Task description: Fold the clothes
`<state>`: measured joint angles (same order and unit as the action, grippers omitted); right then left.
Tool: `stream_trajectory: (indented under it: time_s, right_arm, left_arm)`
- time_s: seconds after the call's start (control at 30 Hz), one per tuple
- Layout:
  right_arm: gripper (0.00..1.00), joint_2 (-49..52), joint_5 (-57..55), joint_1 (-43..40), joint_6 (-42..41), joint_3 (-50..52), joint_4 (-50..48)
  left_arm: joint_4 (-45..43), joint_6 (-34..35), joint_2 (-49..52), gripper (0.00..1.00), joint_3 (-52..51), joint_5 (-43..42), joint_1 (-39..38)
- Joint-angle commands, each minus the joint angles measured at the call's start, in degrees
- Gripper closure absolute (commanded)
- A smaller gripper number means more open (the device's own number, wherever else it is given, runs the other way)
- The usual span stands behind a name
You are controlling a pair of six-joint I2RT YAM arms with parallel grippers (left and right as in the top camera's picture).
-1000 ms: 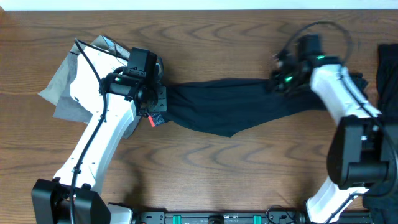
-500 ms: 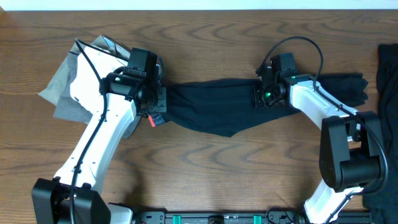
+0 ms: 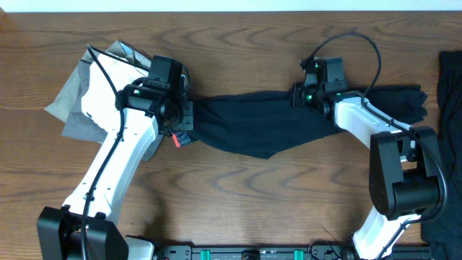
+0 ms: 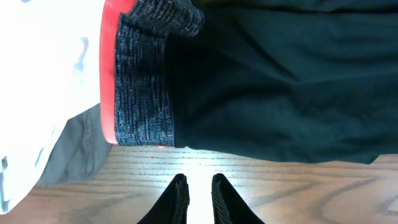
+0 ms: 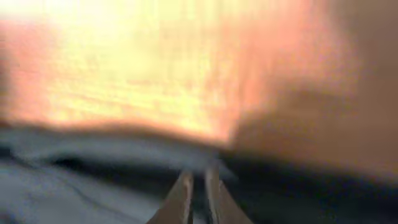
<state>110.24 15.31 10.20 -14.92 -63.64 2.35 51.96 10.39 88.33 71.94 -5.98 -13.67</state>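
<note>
The clothes include long black leggings (image 3: pixel 253 124) stretched flat across the table, also seen in the left wrist view (image 4: pixel 280 81). Their grey waistband (image 4: pixel 140 81) has a coral-red edge and lies at the left end. My left gripper (image 3: pixel 185 117) sits at that waistband. In its wrist view the left gripper (image 4: pixel 199 182) is over bare wood just short of the band, jaws nearly together with nothing between them. My right gripper (image 3: pixel 297 96) hovers at the leggings' upper edge near the middle. Its wrist view is blurred: the right gripper (image 5: pixel 198 179) is narrow-jawed over dark fabric (image 5: pixel 74 183).
A white and grey garment (image 3: pixel 76 105) lies under my left arm at the far left, white (image 4: pixel 43 74) in the wrist view. Another black piece (image 3: pixel 451 79) lies at the table's right edge. Both arm bases stand along the front edge.
My right arm has swung slightly left along the leggings' upper edge, staying near the middle. The left arm and the leggings have not moved.
</note>
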Motion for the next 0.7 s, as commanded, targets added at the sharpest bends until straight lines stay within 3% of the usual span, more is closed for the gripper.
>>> stream_trajectory:
  time_s: [0.0, 0.17, 0.4, 0.47, 0.67]
  right_arm:
    - [0.91, 0.5, -1.5, -0.5, -2.4, -0.2, -2.5]
    - [0.91, -1.2, 12.5, -1.7, 1.9, -3.4, 9.0]
    - [0.61, -1.8, 12.7, 0.7, 7.1, -4.1, 28.4]
    - [0.63, -1.8, 10.1, 1.6, 6.4, -4.0, 30.2]
    - [0.85, -1.0, 2.8, 4.1, 2.2, -3.6, 27.9]
  left_arm:
    - [0.1, -1.0, 0.4, 0.84, 0.7, 0.7, 0.0]
    - [0.1, -1.4, 0.4, 0.84, 0.7, 0.7, 0.0]
    - [-0.6, -1.4, 0.4, 0.84, 0.7, 0.7, 0.0]
    - [-0.8, -1.4, 0.4, 0.83, 0.7, 0.7, 0.0]
    - [-1.0, -1.4, 0.4, 0.83, 0.7, 0.7, 0.0]
